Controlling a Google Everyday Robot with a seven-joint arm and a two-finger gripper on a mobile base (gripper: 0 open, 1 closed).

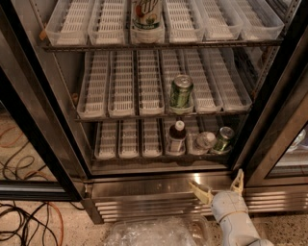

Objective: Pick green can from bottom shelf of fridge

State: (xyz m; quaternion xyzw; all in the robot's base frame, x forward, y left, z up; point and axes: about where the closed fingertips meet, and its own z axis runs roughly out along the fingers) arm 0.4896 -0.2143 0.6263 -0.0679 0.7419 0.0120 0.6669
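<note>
The fridge (144, 188) stands open in front of me. The green can (223, 140) stands at the right end of the bottom shelf (129, 140), dark green with a silver top. To its left on that shelf are a clear plastic bottle (204, 141) and a dark bottle (176, 137). My gripper (215, 179) is open and empty. It is outside the fridge, in front of the steel base, below the green can and slightly to its left.
A paler green can (181, 92) stands on the middle rack and another drink container (147, 14) on the top rack. Black-edged door frames flank the opening at the left (33, 120) and right (279, 101). Cables (24, 221) lie on the floor at the left. Clear plastic (154, 233) lies below.
</note>
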